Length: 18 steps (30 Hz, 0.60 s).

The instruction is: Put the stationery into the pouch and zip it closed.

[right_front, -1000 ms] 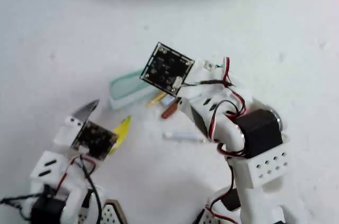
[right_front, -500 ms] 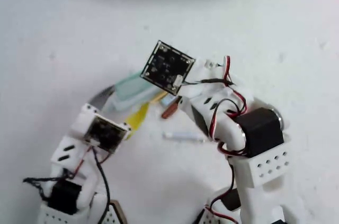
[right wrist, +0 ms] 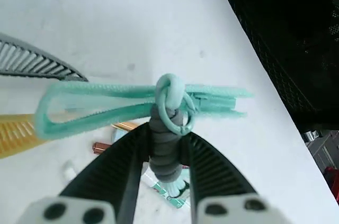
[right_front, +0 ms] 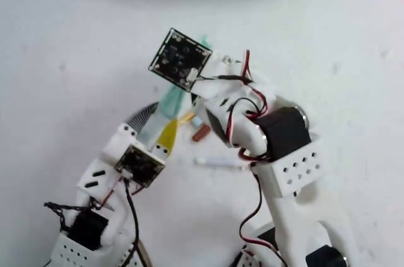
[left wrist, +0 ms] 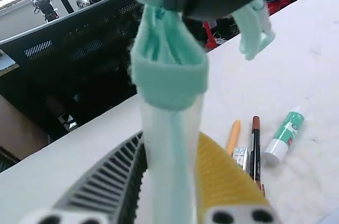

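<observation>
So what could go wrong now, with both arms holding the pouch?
The right gripper holds only the small zip pull, so it could slip out when pulled. The pencils and glue stick lie on the table, outside the pouch; zipping now might shut it empty. The left gripper pinches just one end, so the pouch may twist.

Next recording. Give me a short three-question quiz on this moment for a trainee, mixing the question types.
1. True or false: the brown pen is already inside the pouch.
2. Which end effector grips the zipper pull?
3. Fill in: the left end effector is shut on the ____.

Key:
1. False; it lies on the table.
2. The right end effector.
3. Pouch.
</observation>
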Tool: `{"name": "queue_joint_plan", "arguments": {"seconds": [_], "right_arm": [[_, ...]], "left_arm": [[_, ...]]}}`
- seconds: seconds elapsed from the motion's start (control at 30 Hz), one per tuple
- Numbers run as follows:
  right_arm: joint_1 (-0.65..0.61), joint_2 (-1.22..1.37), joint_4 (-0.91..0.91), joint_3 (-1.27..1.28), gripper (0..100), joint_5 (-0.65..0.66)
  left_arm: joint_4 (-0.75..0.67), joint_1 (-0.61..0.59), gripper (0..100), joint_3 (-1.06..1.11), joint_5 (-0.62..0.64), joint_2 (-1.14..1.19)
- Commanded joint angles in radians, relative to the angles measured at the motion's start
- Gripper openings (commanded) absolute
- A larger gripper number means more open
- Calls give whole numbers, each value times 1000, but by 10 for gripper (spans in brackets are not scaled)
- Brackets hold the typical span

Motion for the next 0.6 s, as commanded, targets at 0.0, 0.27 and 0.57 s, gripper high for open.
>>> {"name": "queue_joint_plan", "arguments": {"seconds": [0.0,0.27,0.57], "right_arm": [[-21,2,-21,-34,17,-15],[-81,-18,67,-133,17,-54],[-157,68,67,-146,17,-141]], "left_arm": [[-60,28,22,-25,9,-7],[184,-56,24,-276,219,-7],[281,-193,24,-196,358,-7]]}}
